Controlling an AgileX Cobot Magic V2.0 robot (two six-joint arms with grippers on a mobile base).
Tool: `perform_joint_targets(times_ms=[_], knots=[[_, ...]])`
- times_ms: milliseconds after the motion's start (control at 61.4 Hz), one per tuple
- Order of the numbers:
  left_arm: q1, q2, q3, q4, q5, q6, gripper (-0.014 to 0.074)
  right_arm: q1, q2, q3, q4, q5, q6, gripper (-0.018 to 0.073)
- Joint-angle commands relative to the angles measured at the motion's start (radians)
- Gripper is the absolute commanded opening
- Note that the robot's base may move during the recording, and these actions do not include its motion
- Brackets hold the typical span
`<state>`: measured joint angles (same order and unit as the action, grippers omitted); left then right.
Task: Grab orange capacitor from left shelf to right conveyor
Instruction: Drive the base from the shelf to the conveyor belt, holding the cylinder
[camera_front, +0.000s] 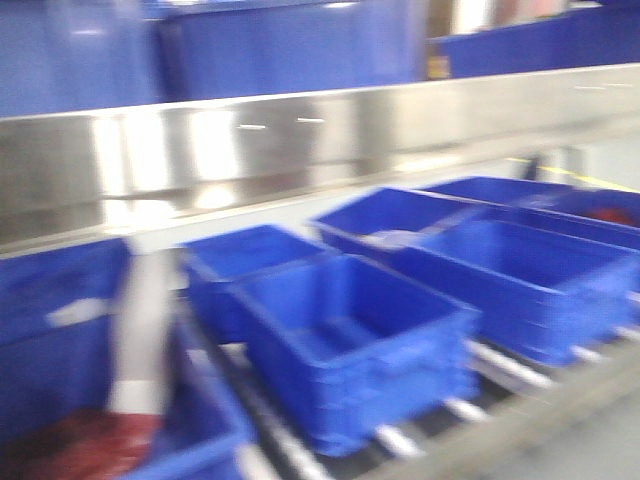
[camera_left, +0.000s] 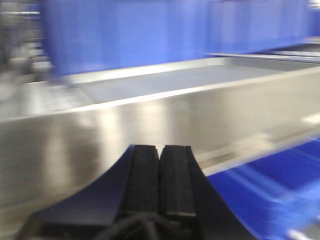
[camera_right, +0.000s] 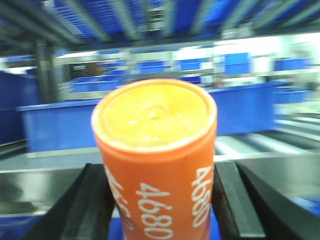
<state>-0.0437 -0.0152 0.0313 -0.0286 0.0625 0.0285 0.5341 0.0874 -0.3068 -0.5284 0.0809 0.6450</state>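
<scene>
In the right wrist view my right gripper (camera_right: 162, 200) is shut on the orange capacitor (camera_right: 160, 165), an orange cylinder printed "4680" in white, with one black finger (camera_right: 92, 205) pressed on each side. It is held in the air. In the left wrist view my left gripper (camera_left: 160, 170) is shut and empty, close in front of the shiny steel lip of the left shelf (camera_left: 150, 125). That lip also runs across the front view (camera_front: 300, 140). The right conveyor is out of view. All views are motion-blurred.
Several blue plastic bins (camera_front: 350, 340) stand on a roller rack (camera_front: 500, 365) below the steel lip, and more blue bins (camera_front: 280, 45) above it. A red blur (camera_front: 90, 445) fills the lower left corner. In the right wrist view blue bins (camera_right: 240, 105) and rollers lie behind the capacitor.
</scene>
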Motion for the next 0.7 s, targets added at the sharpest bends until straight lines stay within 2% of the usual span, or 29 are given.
perform_joint_targets(times_ms=[0, 684], knots=[[-0.005, -0.010, 0.026, -0.006, -0.090, -0.004, -0.0125, -0.001, 0.017, -0.032, -0.018, -0.081, -0.003, 0.0050], [-0.005, -0.010, 0.026, -0.006, -0.090, -0.004, -0.0125, -0.001, 0.017, -0.032, -0.018, -0.081, -0.003, 0.0050]])
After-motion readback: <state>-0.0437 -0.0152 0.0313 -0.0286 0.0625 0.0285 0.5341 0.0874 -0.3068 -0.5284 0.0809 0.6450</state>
